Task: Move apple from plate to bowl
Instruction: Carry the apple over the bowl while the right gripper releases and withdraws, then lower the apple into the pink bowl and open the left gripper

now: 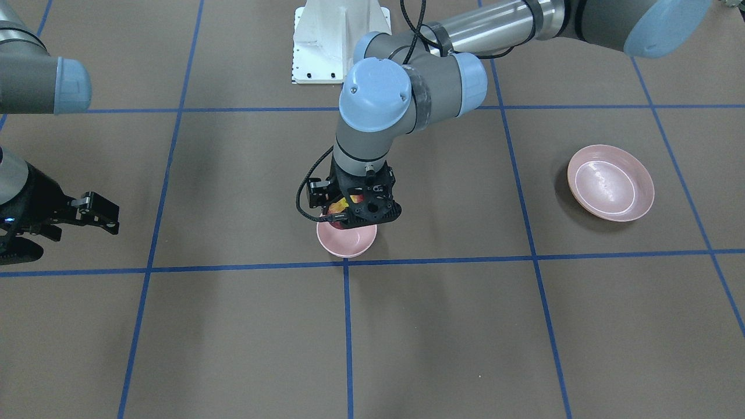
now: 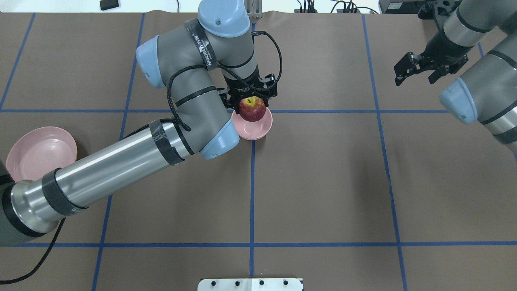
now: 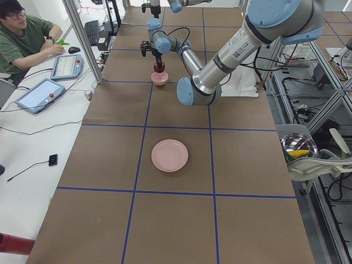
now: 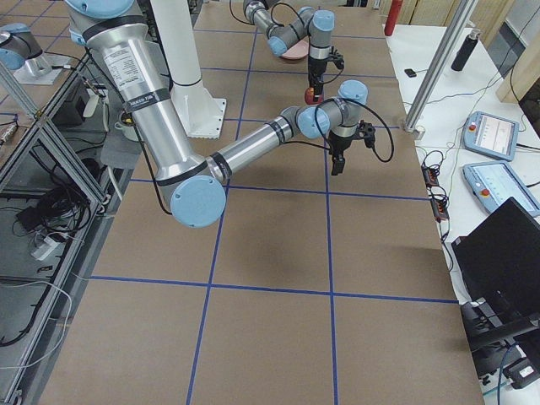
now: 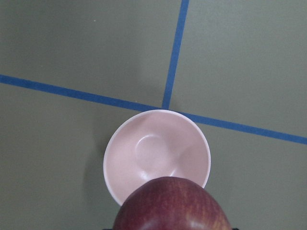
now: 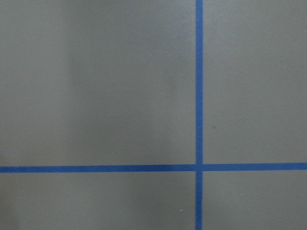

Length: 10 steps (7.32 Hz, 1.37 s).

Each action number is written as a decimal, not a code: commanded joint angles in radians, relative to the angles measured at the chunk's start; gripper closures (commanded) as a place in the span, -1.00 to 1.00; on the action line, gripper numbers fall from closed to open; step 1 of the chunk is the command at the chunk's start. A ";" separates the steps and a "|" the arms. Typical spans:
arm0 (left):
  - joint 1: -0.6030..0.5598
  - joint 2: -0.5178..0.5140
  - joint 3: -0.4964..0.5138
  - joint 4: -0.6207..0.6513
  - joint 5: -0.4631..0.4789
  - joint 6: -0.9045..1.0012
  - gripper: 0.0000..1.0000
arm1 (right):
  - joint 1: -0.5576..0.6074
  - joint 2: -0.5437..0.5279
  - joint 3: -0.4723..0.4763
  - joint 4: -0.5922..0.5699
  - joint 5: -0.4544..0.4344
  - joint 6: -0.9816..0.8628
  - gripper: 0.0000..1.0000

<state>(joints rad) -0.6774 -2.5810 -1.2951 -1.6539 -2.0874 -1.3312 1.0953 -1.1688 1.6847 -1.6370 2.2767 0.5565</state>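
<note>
Left tool [image 2: 252, 106] was clenched on the one apple [image 2: 253, 112], which was held over the one bowl [image 2: 258, 129] on the table [image 2: 323, 182]. One plate [image 2: 36, 151] was seen well apart. Right tool [image 2: 416, 79], the second of two, was spread, gripping nothing.
</note>
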 commanded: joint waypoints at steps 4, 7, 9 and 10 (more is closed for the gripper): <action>0.041 -0.004 0.100 -0.081 0.044 0.001 1.00 | 0.023 -0.020 0.010 0.005 0.009 -0.047 -1.00; 0.042 -0.008 0.155 -0.125 0.044 0.003 1.00 | 0.023 -0.022 0.010 0.005 0.009 -0.053 -1.00; 0.042 -0.008 0.149 -0.127 0.043 -0.003 -0.49 | 0.023 -0.019 0.010 0.005 0.009 -0.053 -1.00; 0.041 -0.005 0.136 -0.124 0.044 -0.012 -0.97 | 0.031 -0.017 0.010 0.003 0.010 -0.055 -1.00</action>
<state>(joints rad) -0.6354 -2.5886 -1.1482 -1.7792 -2.0439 -1.3363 1.1204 -1.1876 1.6950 -1.6324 2.2860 0.5028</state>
